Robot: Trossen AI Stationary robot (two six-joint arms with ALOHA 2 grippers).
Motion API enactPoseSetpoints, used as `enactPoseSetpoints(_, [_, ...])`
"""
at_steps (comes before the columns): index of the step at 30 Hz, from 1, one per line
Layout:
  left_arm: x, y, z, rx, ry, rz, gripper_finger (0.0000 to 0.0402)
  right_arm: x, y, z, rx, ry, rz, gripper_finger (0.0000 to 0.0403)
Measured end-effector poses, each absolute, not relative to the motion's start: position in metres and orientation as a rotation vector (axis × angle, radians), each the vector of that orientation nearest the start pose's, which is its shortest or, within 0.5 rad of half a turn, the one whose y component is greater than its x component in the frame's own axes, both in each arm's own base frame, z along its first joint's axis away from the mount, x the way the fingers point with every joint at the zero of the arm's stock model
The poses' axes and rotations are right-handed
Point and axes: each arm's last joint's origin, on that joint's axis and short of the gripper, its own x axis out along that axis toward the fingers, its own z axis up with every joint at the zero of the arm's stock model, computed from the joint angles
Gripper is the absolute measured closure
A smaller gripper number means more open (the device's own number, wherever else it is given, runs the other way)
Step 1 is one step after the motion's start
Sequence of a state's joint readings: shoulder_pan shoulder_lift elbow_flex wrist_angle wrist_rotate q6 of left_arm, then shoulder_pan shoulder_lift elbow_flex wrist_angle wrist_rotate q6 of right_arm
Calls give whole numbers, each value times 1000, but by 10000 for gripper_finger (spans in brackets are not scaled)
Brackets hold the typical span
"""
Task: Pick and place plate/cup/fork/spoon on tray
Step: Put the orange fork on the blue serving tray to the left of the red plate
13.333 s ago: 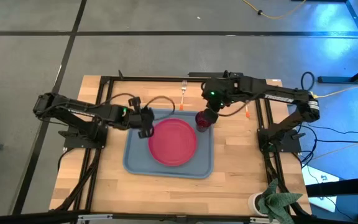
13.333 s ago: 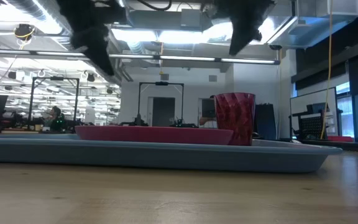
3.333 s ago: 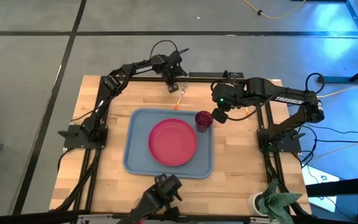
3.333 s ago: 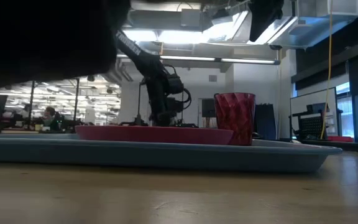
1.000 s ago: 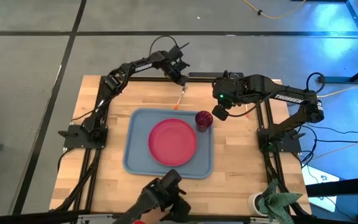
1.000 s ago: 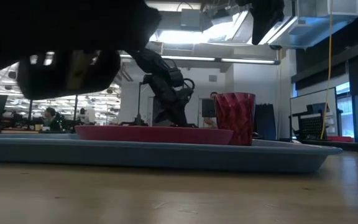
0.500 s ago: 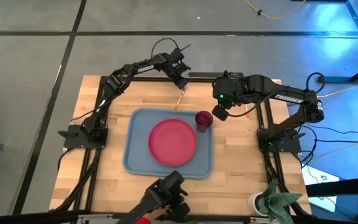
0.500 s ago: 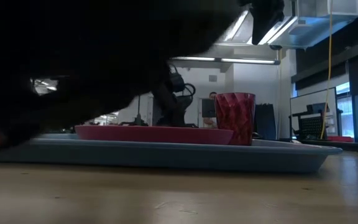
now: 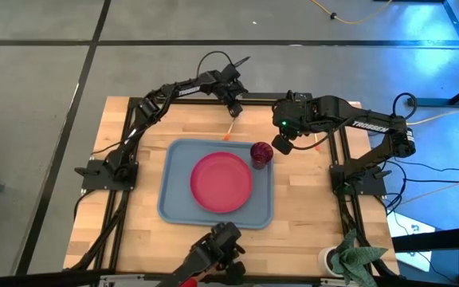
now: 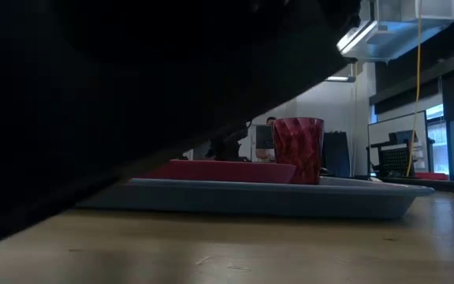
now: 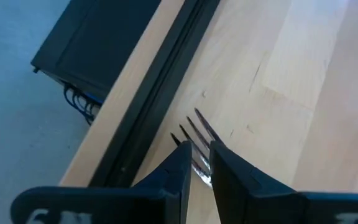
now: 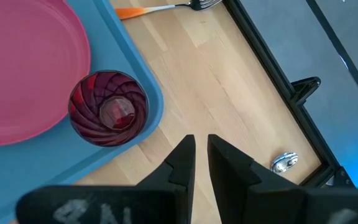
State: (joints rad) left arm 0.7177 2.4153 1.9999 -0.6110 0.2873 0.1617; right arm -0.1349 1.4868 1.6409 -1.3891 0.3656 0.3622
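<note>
The blue-grey tray point(image 9: 174, 199) lies mid-table with the pink-red plate point(image 9: 222, 182) on it. The dark red cup point(image 9: 261, 153) stands upright in the tray's far right corner. The fork point(image 9: 229, 129) lies flat on the wood beyond the tray's far rim. My left gripper point(image 9: 235, 109) is low over the fork's head. It is open by a narrow gap point(image 11: 199, 152), the neck running under the right-hand finger, with the prongs point(image 11: 194, 127) showing just past the tips. My right gripper point(image 9: 281, 146) hangs open and empty beside the cup point(image 12: 107, 107). The spoon's silver bowl point(image 12: 284, 162) lies near the right frame rail. My left gripper's fingers point(image 11: 180, 163) slant down from above onto the fork's silver neck point(image 11: 199, 173), just behind the prongs, and lie roughly along the fork. The fork rests flat on the table. Whether the fingers touch it I cannot tell.
A black frame rail point(image 11: 160, 81) runs along the table's far edge, close to the fork's prongs. A dark shape point(image 9: 213, 253) at the near edge blocks most of the low view point(image 10: 93, 95). Bare wood lies to the left and right of the tray.
My left gripper has moved from over the tray down to the fork's head and rolled about its own axis. The fork has stayed where it lay. The dark shape at the near edge has moved across the low camera and now hides most of that view.
</note>
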Motion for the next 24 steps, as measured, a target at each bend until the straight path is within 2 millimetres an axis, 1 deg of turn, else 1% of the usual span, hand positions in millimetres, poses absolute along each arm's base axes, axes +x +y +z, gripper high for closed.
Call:
enactPoseSetpoints(4, [393,333,153,-335,939,337,350,258,-45,374,165,1140,-651,353])
enactPoseSetpoints(9, [395,330,154,-342,929,305,350,258,-45,374,165,1140,-651,353])
enactPoseSetpoints(12, [398,330,164,-344,908,265,350,258,-45,374,164,1141,-650,353])
enactPoseSetpoints(16, [402,335,181,-250,867,259,350,258,-45,374,164,1141,-650,353])
enactPoseSetpoints(19, [399,342,191,-197,847,257,350,258,-45,374,164,1143,-650,353])
enactPoseSetpoints(21, [395,345,191,-161,850,218,350,258,-45,374,163,1147,-650,353])
enactPoseSetpoints(24, [386,351,189,-153,846,150,350,257,-45,374,162,1152,-649,353])
